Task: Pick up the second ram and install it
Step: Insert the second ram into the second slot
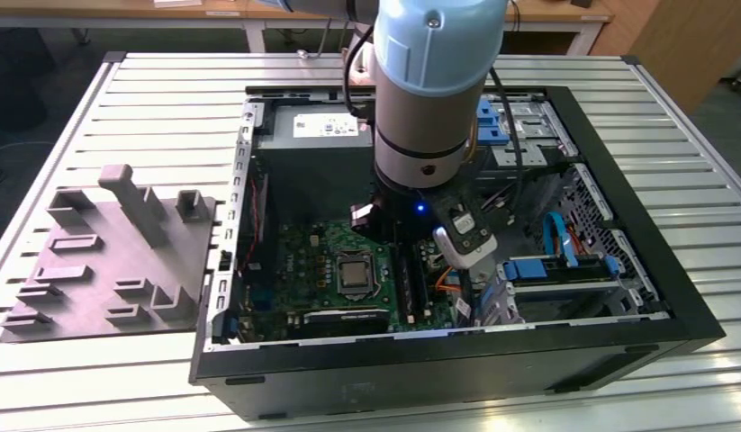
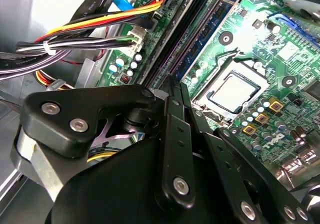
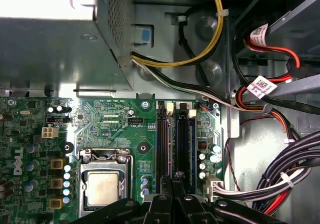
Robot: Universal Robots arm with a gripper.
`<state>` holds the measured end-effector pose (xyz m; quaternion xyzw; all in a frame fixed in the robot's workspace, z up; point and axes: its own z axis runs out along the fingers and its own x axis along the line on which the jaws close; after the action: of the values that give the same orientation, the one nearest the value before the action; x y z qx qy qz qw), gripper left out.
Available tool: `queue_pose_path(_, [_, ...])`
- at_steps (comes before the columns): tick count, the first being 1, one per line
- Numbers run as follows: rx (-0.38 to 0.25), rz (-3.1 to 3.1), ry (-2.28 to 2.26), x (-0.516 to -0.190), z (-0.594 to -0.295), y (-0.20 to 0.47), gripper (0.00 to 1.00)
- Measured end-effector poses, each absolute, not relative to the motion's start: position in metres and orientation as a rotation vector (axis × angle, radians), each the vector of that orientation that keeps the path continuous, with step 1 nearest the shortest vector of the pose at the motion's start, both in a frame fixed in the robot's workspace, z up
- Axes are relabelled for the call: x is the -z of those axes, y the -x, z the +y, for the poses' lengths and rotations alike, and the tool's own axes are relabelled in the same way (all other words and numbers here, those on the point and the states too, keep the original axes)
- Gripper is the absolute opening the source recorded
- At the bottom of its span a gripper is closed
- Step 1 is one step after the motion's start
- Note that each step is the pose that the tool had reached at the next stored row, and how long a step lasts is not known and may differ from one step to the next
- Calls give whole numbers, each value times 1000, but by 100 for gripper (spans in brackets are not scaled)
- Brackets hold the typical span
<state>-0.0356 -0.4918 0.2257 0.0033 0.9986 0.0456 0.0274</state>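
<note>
Two fingers [image 2: 175, 124] pressed together over black memory slots [image 2: 174, 43], one processor socket [image 2: 234, 90] beside; anything held hidden.

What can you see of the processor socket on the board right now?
The processor socket is a square silver metal frame holding a pale, matte chip lid, lying flat on the green motherboard. Its top is bare, with no cooler on it. A row of square gold-topped parts runs along one side; the long black memory slots lie along the opposite side, apart from it.
</note>
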Motion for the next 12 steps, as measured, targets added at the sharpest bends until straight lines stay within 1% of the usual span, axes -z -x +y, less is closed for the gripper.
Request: queue_pose_path(12, [-141,3083,-13,-224,-492,36,12])
